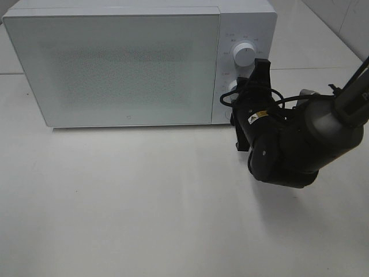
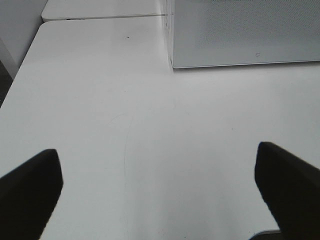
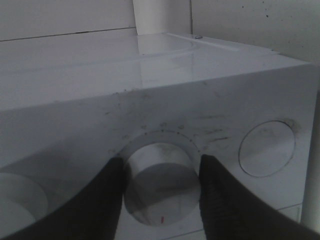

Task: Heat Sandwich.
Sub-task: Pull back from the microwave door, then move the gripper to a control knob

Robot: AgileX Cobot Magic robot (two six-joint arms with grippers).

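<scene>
Two pincers: right pincer clasps a microwave dial, left pincer gapes above the table.

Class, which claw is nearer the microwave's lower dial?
Right. The right claw clasps the lower dial; the left claw hangs open over the table by the microwave's opposite corner.

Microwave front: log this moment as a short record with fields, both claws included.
appliance: white boxy microwave, door closed
sandwich: not in view
right claw: closed around the white round middle dial, one finger on each side
upper dial: untouched
left claw: open, empty, above the bare white table near the microwave's front corner
</scene>
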